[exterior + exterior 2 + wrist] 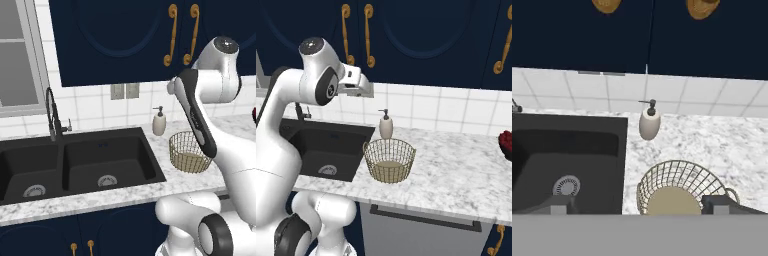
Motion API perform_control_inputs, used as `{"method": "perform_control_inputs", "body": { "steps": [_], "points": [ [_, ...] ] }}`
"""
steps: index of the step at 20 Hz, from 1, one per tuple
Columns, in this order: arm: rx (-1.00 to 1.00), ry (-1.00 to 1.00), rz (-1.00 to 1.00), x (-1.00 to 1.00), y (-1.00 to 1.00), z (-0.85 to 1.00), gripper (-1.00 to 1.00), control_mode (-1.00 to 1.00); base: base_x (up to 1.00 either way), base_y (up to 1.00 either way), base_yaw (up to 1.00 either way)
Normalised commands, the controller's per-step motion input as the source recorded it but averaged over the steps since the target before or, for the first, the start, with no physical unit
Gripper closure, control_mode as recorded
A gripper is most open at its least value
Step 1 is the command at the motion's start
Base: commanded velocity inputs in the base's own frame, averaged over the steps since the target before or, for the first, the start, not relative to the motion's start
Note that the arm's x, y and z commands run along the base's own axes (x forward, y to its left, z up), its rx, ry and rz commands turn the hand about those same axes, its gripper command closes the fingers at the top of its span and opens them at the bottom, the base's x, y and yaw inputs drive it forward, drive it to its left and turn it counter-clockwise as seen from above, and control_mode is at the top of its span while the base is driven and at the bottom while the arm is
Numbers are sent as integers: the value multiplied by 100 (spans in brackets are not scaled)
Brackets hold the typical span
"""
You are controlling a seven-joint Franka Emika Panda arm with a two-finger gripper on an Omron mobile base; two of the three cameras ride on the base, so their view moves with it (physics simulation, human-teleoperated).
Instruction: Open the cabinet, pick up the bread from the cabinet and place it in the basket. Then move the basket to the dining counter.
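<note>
The window (pixel 17 55) is seen at the far left of the left base view, beside the white tiled wall (pixel 95 107). Below it, the black faucet (pixel 52 114) is mounted behind the black double sink (pixel 75 162), which is set into the marble bench (pixel 100 197). Two drains are visible in the sink basins.

The cabinet (pixel 115 37) is hung above the bench; its navy doors are closed, and the two long brass handles (pixel 182 35) are seen side by side at the door seam. The bread cannot be seen with the doors closed.

The soap dispenser (pixel 386 125) is standing upright on the bench against the tiles, just right of the sink. The basket (pixel 390 160) is placed on the bench just in front of the dispenser, near it but apart; in the hand view the basket (pixel 679 187) is seen from above with no load inside.

The arm is raised over the sink edge, with the hand tilted downward in front of the cabinet. The tool (pixel 639 207) is recorded with its two dark tips spread well apart and nothing between them, one tip over the sink, the other at the basket rim.

A dark red object (pixel 506 142) is noted at the far right of the bench; its kind cannot be told.
</note>
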Motion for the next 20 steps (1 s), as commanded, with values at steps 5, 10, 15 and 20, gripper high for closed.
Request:
{"method": "perform_control_inputs", "body": {
  "steps": [5, 10, 15, 20],
  "points": [
    [0, -13, -1, 0, -12, 99, -100, -100, 0, 0, 0],
    [3, -12, 0, 1, -8, 87, -100, -100, 0, 0, 0],
    [14, -1, 0, 23, -23, 44, -100, -100, 0, 0, 0],
    [11, 1, 0, 56, -16, 11, -100, -100, 0, 0, 0]
  ]
}}
